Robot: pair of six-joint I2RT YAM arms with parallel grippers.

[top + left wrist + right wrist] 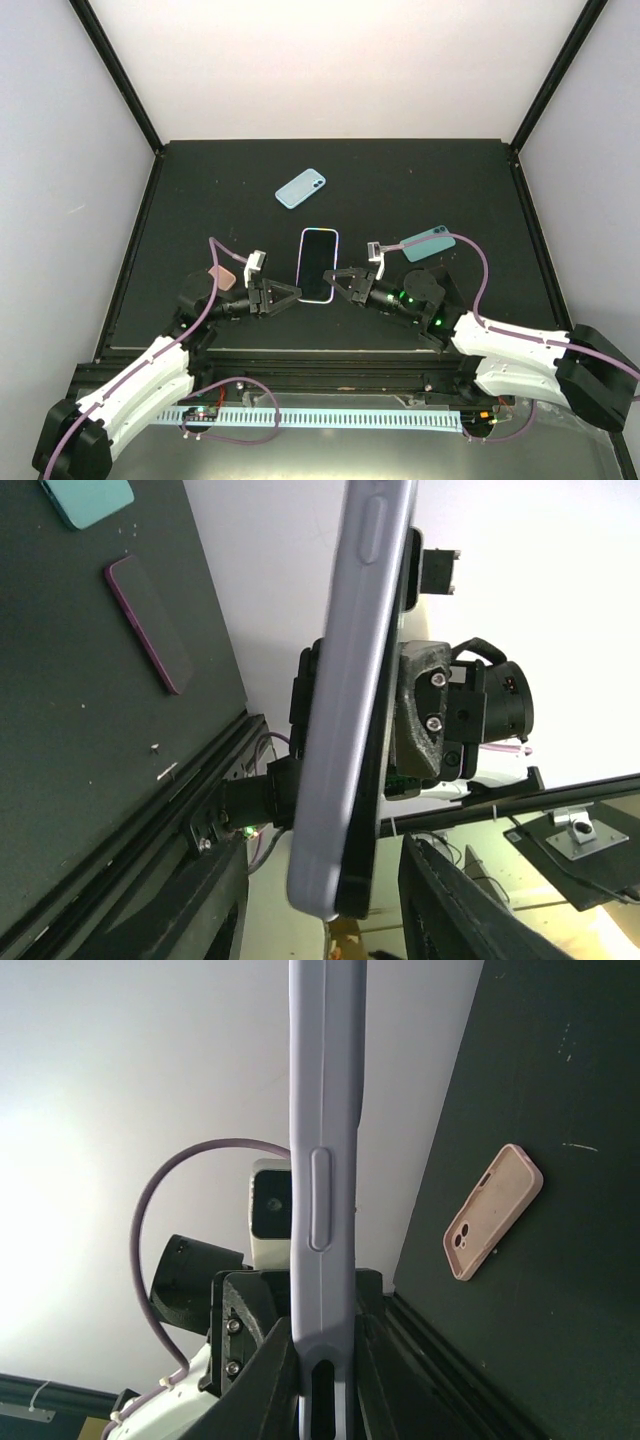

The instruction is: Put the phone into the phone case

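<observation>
Closest to me, my right gripper (342, 284) is clamped on the right long edge of the soft lavender phone case (322, 1110), holding it up off the matte black table (420, 180). The black glass-fronted phone (318, 265) sits in that case screen-up, with its long axis running away from me. Its dark body looks a bit proud of the rim, so I'd guess it's not fully seated. My left gripper (288, 294) is right at the opposite long edge, jaws partly apart; gripping or just touching, can't tell. Farther back lies a light blue case (300, 188).
</observation>
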